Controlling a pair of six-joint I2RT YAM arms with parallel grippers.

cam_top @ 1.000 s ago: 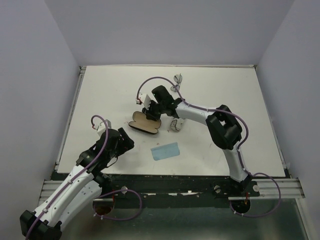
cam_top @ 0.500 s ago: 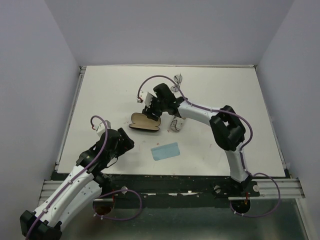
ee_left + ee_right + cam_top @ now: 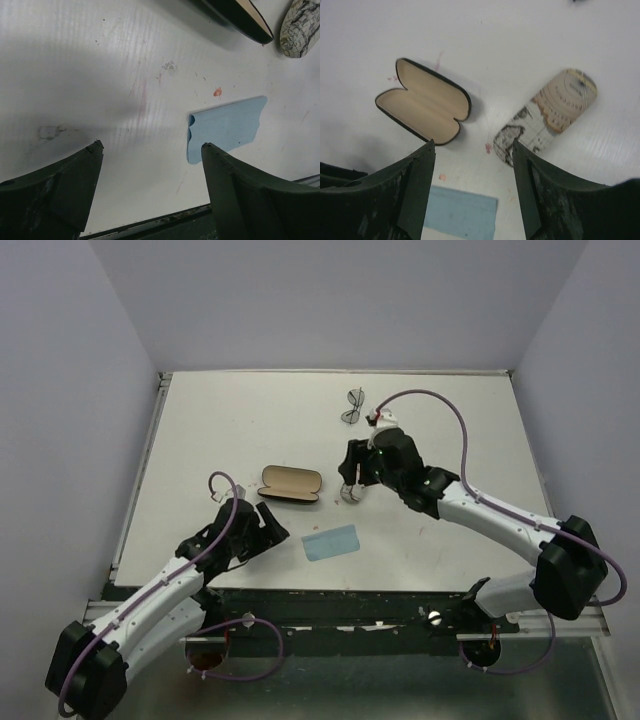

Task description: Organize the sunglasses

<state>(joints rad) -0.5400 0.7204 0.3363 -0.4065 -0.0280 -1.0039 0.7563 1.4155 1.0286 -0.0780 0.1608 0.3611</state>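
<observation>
One pair of sunglasses (image 3: pixel 352 405), thin dark frame with grey lenses, lies far back on the white table, away from both arms. The black hard case (image 3: pixel 290 483) lies open mid-table, its tan lining (image 3: pixel 422 100) empty. My right gripper (image 3: pixel 348 472) hovers open just right of it, over the near end of a map-printed case (image 3: pixel 547 115), holding nothing. My left gripper (image 3: pixel 272 530) is open low over the table, left of a blue cloth (image 3: pixel 227 125), nothing between its fingers.
The blue cloth (image 3: pixel 332 541) lies flat near the table's front edge (image 3: pixel 330 590). The map-printed case (image 3: pixel 350 492) sits right of the open case. Low rails run along the table's left and right sides.
My right gripper has let go of the black case, opened and pulled back to the right, its elbow swinging down. The case now lies open alone. My left gripper moved right toward the cloth.
</observation>
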